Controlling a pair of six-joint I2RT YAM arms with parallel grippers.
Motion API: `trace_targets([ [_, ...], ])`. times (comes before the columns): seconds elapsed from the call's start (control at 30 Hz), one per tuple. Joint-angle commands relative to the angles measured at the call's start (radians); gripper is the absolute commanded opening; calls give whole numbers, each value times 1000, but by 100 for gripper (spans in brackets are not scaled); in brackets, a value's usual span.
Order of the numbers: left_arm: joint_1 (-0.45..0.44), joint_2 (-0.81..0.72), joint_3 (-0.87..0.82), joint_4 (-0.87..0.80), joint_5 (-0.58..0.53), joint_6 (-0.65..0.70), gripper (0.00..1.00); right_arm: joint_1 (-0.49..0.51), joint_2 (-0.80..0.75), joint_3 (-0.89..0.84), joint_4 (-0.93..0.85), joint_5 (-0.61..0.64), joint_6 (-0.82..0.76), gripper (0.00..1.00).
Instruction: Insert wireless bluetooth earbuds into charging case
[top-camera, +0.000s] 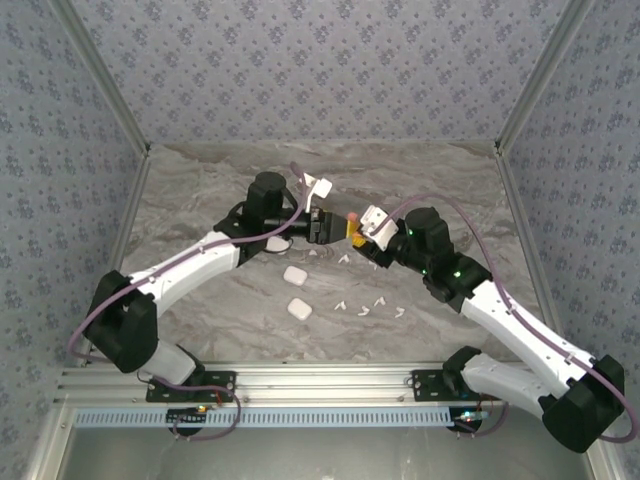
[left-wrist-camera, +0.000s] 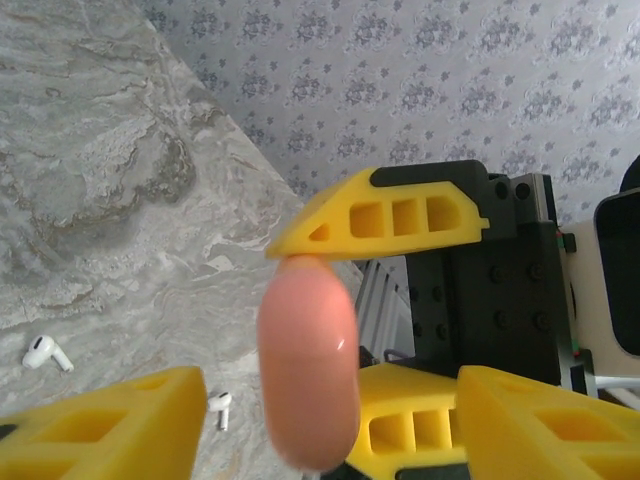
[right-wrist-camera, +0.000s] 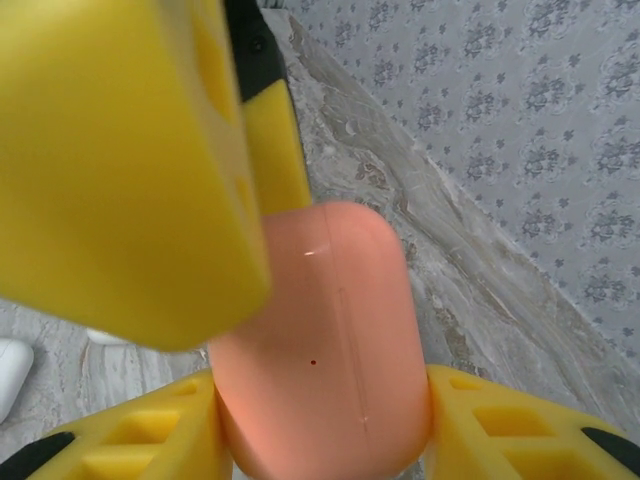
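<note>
A coral-pink charging case hangs above the middle of the table, lid closed. My right gripper is shut on the case, one yellow finger on each side. The left gripper faces it from the left, and its open jaws straddle the case with a gap on both sides. In the top view both grippers meet: left, right. Several white earbuds lie on the table below them. Two of these earbuds show in the left wrist view.
Three white closed cases lie on the marble table, left of centre. Patterned walls enclose the back and sides. An aluminium rail runs along the near edge.
</note>
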Motion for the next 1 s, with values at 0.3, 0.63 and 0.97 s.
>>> trace_targets([
  [0.3,-12,44,57,49,43,3,43,5,42,42,39,1,28,48],
  [0.63,-12,52,61,25,45,25,37,-7,69,51,65,25,55,48],
  [0.97,-12,41,69,-11,37,60,16,-46,78,66,27,-38,77,62],
])
